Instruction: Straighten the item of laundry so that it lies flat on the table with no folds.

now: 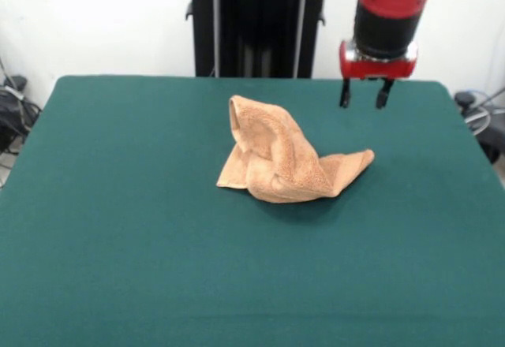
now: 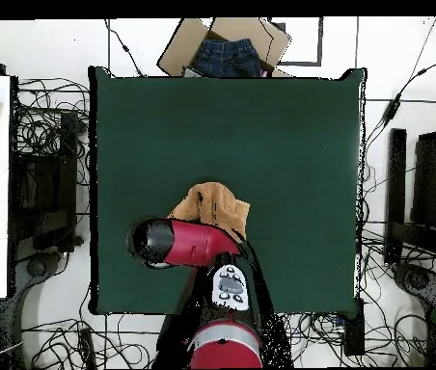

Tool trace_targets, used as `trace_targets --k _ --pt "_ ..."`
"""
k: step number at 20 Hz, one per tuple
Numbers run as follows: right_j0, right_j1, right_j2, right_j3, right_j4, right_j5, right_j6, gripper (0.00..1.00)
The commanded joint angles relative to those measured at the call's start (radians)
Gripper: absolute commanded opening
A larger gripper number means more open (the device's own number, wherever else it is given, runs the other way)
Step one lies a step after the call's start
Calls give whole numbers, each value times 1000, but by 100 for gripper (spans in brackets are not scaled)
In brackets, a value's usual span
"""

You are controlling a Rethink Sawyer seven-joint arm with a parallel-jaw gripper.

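The orange-tan terry towel (image 1: 284,158) lies crumpled in a heap near the middle of the dark green table (image 1: 118,229), with one part standing up in a peak and a corner pointing right. In the overhead view the towel (image 2: 212,204) is partly hidden under the red arm. My gripper (image 1: 364,95) hangs above the table behind and to the right of the towel, apart from it. Its two dark fingers are spread and hold nothing.
The black pedestal (image 1: 256,24) stands at the table's far edge. A cardboard box with blue jeans (image 2: 224,50) sits beyond the table's far side in the overhead view. Cables and dark equipment lie around the table on the floor.
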Motion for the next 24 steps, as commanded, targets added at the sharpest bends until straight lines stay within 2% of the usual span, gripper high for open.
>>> trace_targets --k 1,8,12,24 --pt "-20 19 18 -41 51 -5 219 100" --pt "9 79 -10 -124 59 0 254 100" --pt "-4 115 -6 -167 56 9 238 100" --pt "-16 162 -2 -206 51 -25 234 100"
